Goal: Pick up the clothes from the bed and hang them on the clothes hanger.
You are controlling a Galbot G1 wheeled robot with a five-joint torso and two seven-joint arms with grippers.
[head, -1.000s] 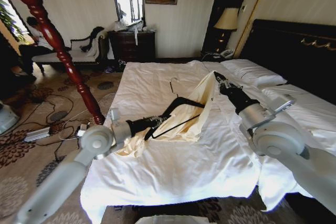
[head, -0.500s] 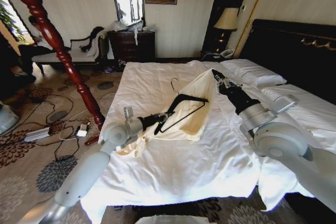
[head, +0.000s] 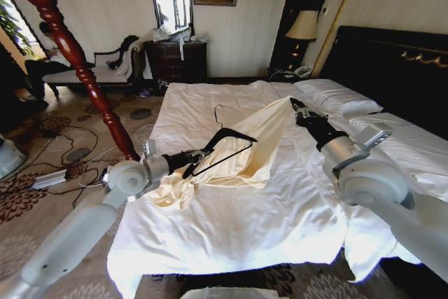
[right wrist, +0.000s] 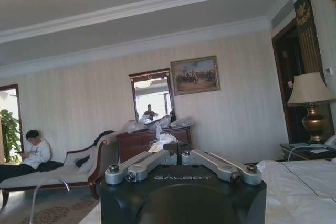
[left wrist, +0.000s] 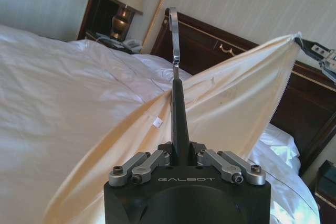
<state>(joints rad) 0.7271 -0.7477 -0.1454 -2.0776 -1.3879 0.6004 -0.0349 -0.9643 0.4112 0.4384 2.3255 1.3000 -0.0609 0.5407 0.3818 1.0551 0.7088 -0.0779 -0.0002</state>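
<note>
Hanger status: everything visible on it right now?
The clothes hanger is a black triangular frame with a silver hook, tilted above the bed. The left gripper is shut on one corner of it. It lies against the cream clothes, whose far edge the right gripper holds lifted.

The top (head: 255,141) is thin, soft cream cloth with a matt look, and it has a fine ribbed edge. The hanger (head: 222,146) is black and matt, with a shiny silver metal hook (left wrist: 174,35). The bed (head: 231,222) has white, smooth, slightly creased sheets. The coat stand (head: 70,50) is glossy red-brown wood. The left gripper (left wrist: 180,157) has matt black housing and grey metal links.
</note>
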